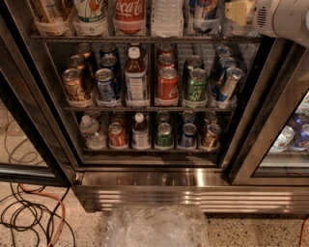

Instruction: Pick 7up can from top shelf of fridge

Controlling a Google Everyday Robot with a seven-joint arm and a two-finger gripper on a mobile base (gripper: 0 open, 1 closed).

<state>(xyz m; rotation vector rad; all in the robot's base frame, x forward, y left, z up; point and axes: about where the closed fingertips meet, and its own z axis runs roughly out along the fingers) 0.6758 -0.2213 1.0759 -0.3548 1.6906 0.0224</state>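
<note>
The 7up can point(91, 10), pale whitish-green with green lettering, stands in a clear cup tray at the left of the top shelf point(145, 38); its upper part is cut off by the frame's top edge. A red Coca-Cola bottle point(129, 12) stands right of it. The fridge point(193, 193) has its glass door swung open on the left. My white arm point(285, 19) comes in from the top right corner. My gripper point(240, 12), a pale yellowish end piece, is at the right end of the top shelf, far right of the 7up can.
The middle rack holds several cans and a bottle point(136, 79), among them a dark green can point(196, 84). The lower rack holds more. The door frame post point(251, 125) stands to the right. Cables point(34, 212) lie on the floor at left, crumpled clear plastic point(154, 226) in front.
</note>
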